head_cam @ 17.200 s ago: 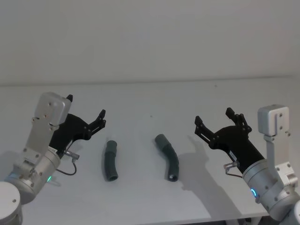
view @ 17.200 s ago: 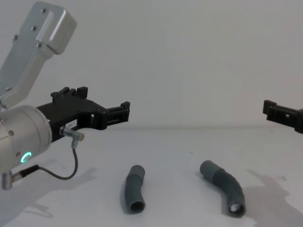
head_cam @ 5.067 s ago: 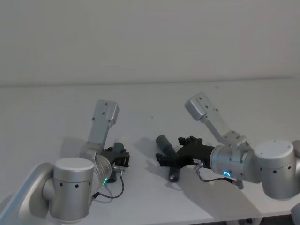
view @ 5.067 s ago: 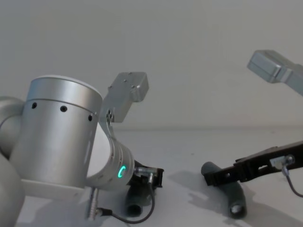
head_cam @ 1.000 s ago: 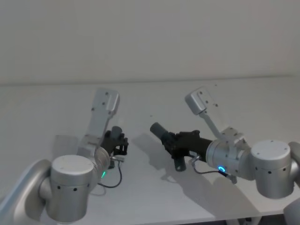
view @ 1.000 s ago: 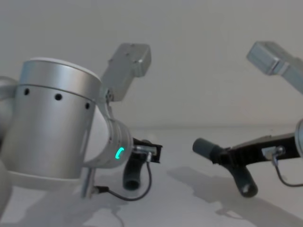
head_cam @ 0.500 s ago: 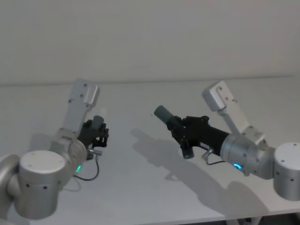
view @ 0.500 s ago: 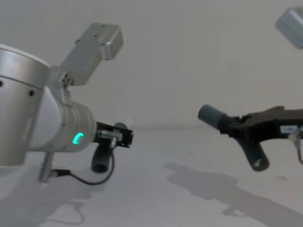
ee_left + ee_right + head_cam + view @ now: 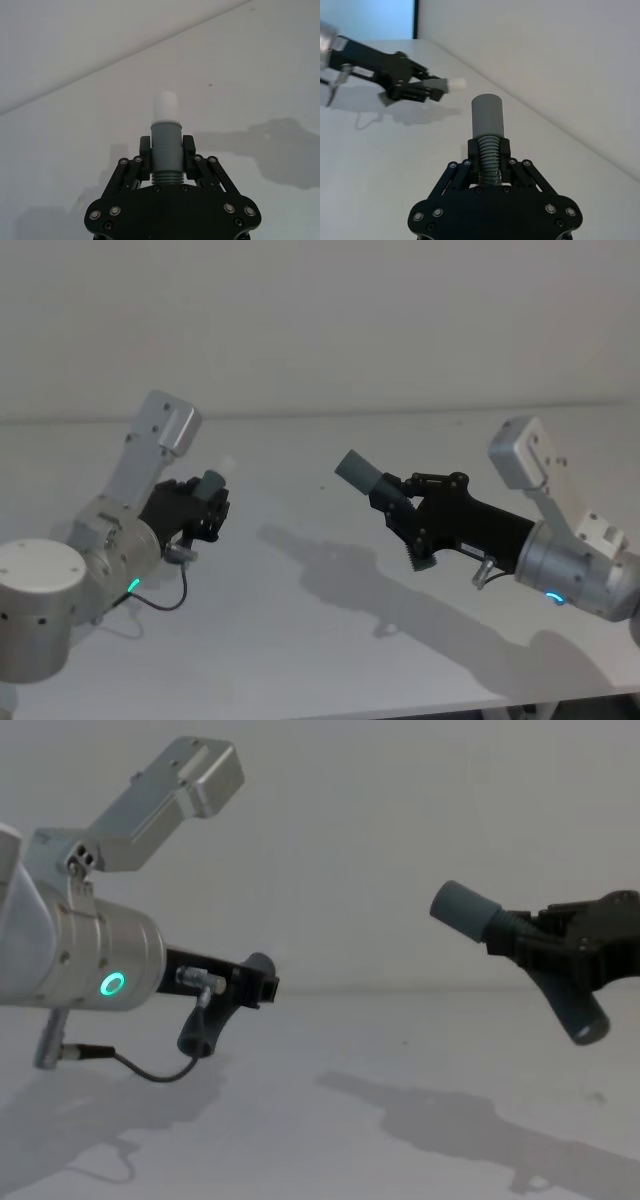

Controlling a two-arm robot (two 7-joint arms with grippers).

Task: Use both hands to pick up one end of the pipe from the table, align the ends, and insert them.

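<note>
The left black slim-fingered gripper point(image 9: 166, 150) is clamped on a short curved dark-grey ribbed hose piece point(image 9: 165, 136). It holds the piece in the air above the left part of the plain matte white table point(image 9: 300, 660), white plug tip point(image 9: 165, 106) pointing outward. Above the table's right part, the right black gripper point(image 9: 489, 150) grips the other ribbed hose piece point(image 9: 572, 1002), whose smooth grey cuff point(image 9: 354, 471) faces the plug, well apart from it.

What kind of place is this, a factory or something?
Probably a robotics lab test bench, not a factory: a plain white table, a bare wall behind, the left gripper holding a white-tipped hose piece and the right gripper a grey-cuffed hose piece.
</note>
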